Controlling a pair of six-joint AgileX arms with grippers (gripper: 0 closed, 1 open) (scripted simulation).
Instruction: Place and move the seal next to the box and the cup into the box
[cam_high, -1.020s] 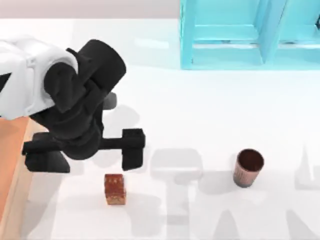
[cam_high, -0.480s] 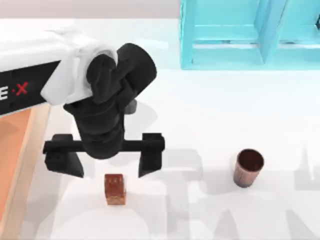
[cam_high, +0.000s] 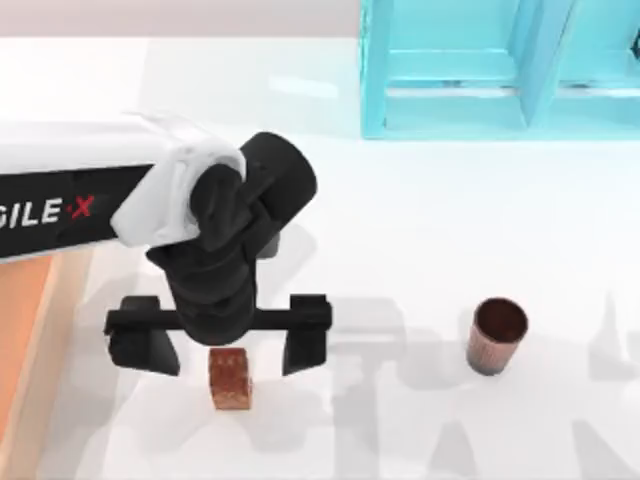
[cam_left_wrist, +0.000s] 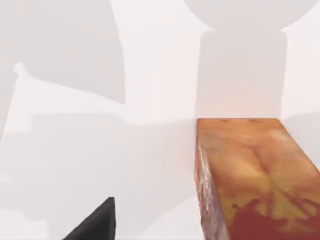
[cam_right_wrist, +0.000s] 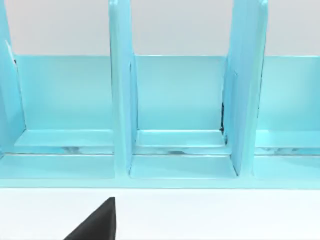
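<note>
Seal (cam_high: 230, 378) first: it stands on the white table (cam_high: 400, 250), near the box (cam_high: 40, 340) at the left edge and well apart from the cup (cam_high: 497, 336) to the right. It looks rigid and probably light, with flat mottled sides that should take a firm squeeze. My left gripper (cam_high: 218, 350) hangs spread wide just above it, one finger to each side, holding nothing. My right arm faces the turquoise shelf (cam_right_wrist: 175, 115); I cannot tell its grip.
</note>
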